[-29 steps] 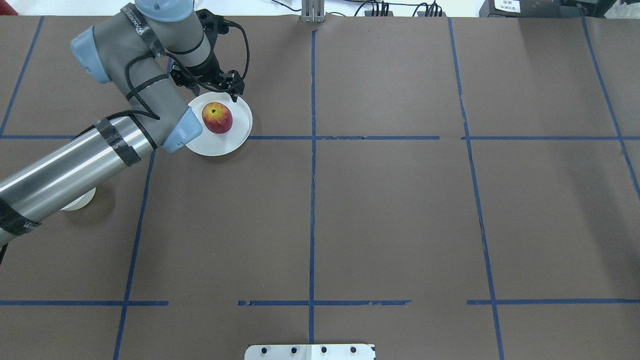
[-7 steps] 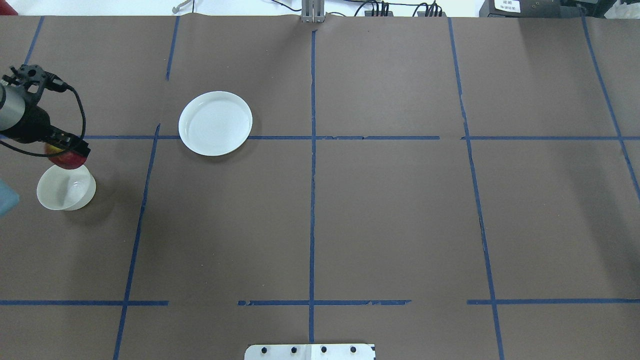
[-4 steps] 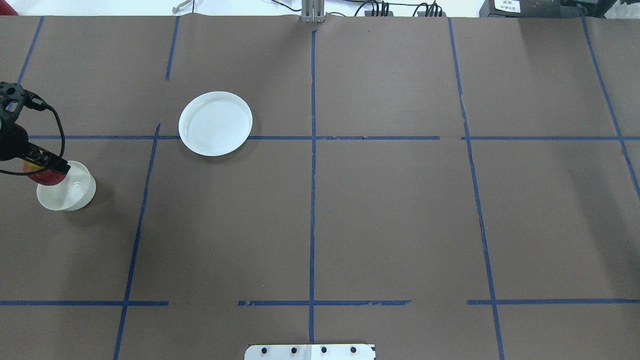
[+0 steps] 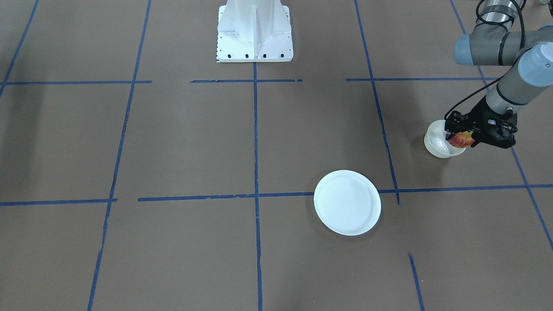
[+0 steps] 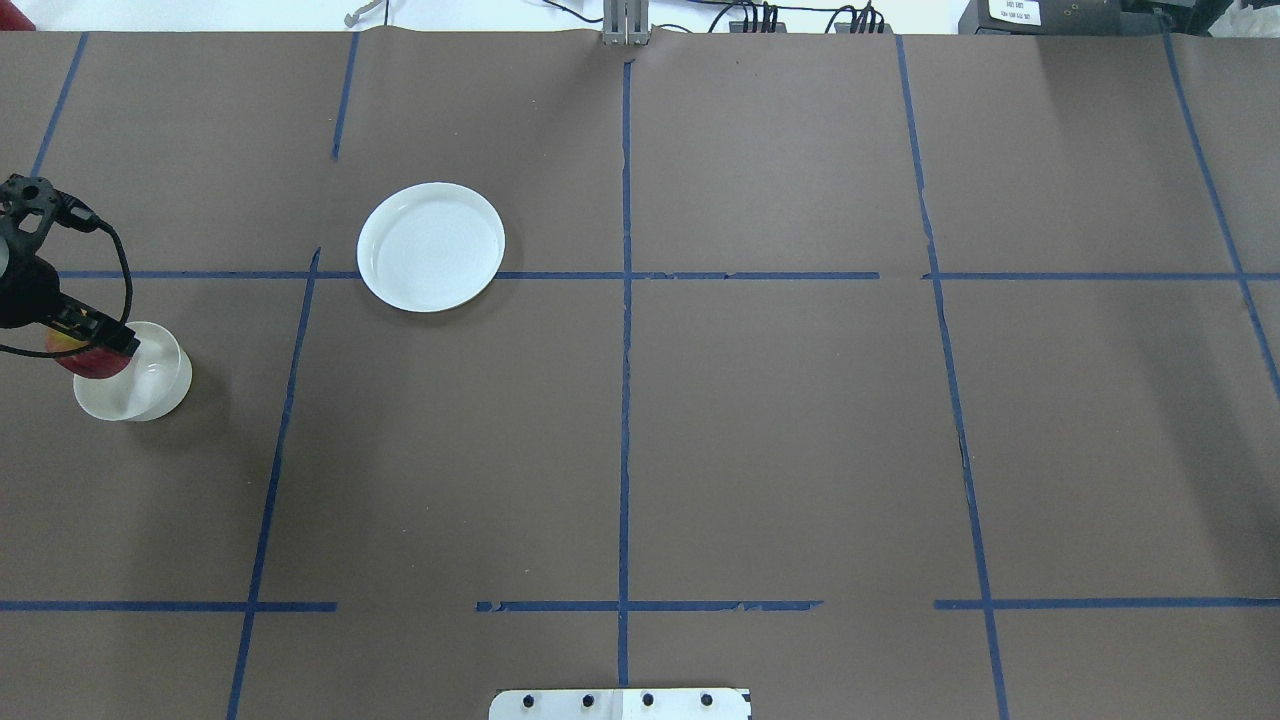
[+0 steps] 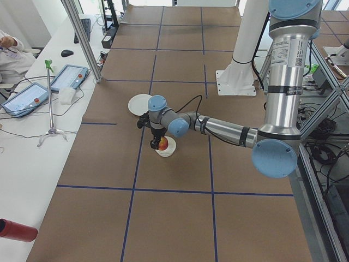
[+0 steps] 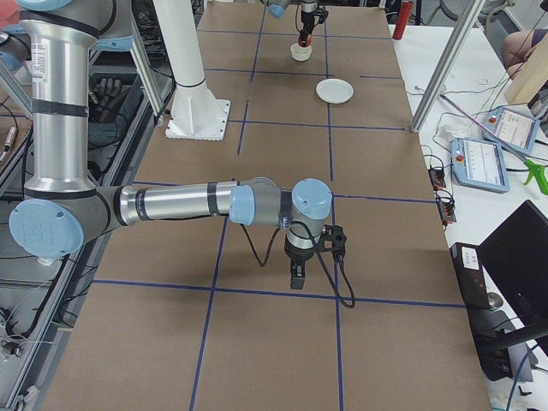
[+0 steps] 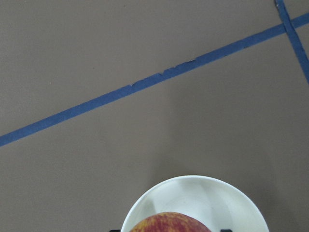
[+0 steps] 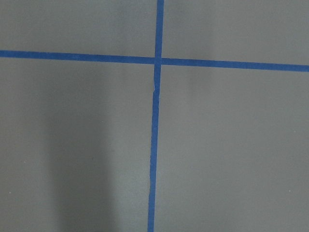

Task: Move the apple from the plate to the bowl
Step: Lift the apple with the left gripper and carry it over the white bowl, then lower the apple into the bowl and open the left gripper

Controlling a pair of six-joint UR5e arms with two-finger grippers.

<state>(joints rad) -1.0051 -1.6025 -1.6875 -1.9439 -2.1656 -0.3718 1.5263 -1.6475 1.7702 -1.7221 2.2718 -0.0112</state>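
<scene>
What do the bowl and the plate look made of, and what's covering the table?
Bowl: cream, glossy highlight inside; probably glazed ceramic, possibly hard plastic. Plate: white, softer sheen, faint concentric rings; ceramic or melamine, hard to tell. Table cover: matte brown, no glare, likely paper, gridded with blue tape.

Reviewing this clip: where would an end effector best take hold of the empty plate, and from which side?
On the plate, likely the low raised rim, pinched across its wall from straight above. It lies flat on the table, looks too wide to span, and nothing stands beside it, so any rim section seems reachable.
</scene>
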